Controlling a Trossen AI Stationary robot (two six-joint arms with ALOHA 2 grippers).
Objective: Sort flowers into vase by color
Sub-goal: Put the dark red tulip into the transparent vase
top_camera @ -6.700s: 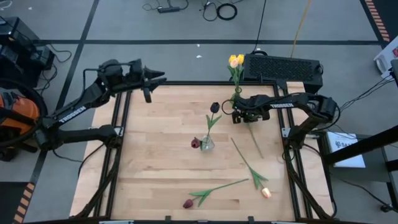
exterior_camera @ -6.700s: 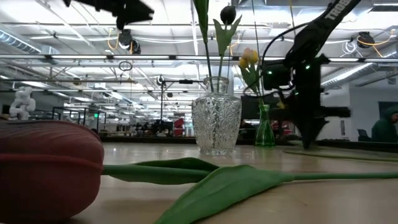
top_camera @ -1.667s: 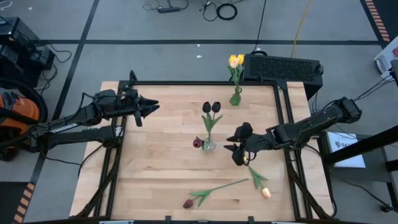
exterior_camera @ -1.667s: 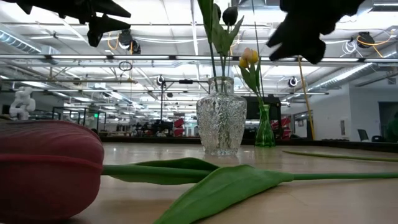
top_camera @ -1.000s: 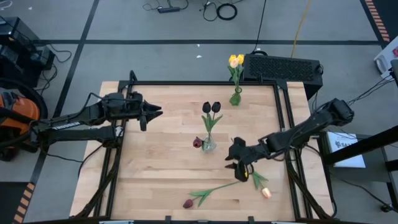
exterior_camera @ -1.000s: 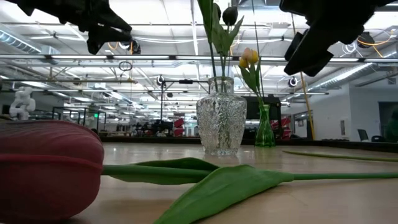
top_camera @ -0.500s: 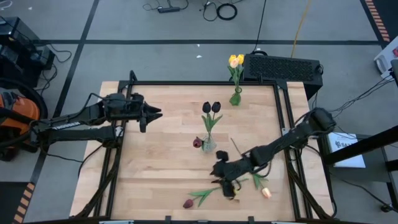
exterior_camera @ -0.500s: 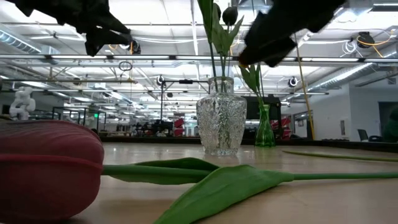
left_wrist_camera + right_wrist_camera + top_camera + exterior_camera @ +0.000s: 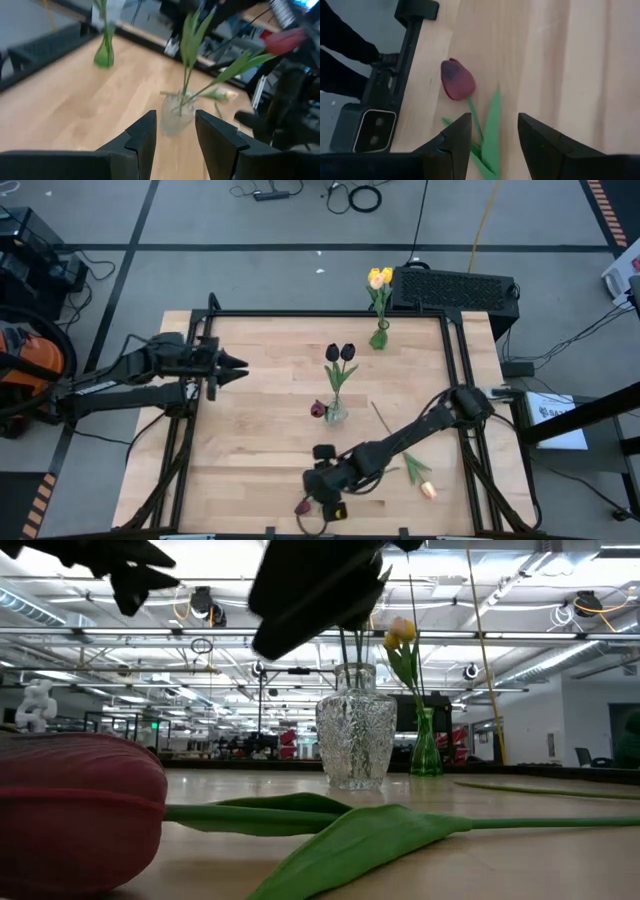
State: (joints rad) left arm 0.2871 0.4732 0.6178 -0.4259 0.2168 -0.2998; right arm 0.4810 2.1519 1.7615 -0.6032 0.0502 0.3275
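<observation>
Now the right tool (image 9: 492,137) is hovering open and empty over the maroon tulip (image 9: 457,81) lying at the table's (image 9: 260,440) near edge, lining up to straddle its stem; the left tool (image 9: 175,137) is waiting open, empty.

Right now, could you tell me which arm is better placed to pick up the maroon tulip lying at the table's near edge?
The right. Its end effector hovers open just above the maroon tulip, stem between the fingers in its wrist view. The left end effector waits across the table.
</observation>
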